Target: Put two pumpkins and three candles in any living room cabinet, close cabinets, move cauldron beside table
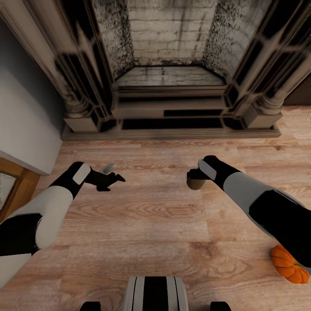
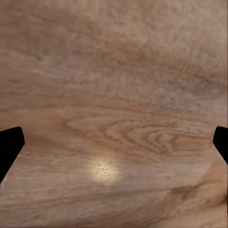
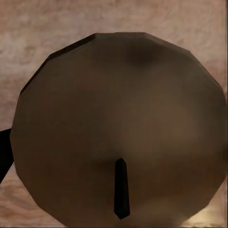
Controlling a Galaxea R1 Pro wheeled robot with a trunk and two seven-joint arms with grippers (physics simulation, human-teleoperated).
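Note:
A stubby tan candle (image 1: 196, 185) hangs just under my right gripper (image 1: 195, 176), which is shut on it above the plank floor. In the right wrist view the candle's round top (image 3: 118, 109) with its black wick is very close, and one black finger (image 3: 4, 154) shows at its rim. My left gripper (image 1: 115, 181) is open and holds nothing, with bare floor between its fingertips (image 2: 9, 147). One orange pumpkin (image 1: 288, 265) lies on the floor to my right, partly behind my right forearm. The cabinet and the cauldron are out of view.
An ornate stone fireplace surround (image 1: 168, 123) with a brick firebox stands straight ahead. A grey wall (image 1: 21, 108) and a wood-framed glass door (image 1: 13, 190) lie to the left. Light wood floor (image 1: 151, 224) stretches between me and the hearth step.

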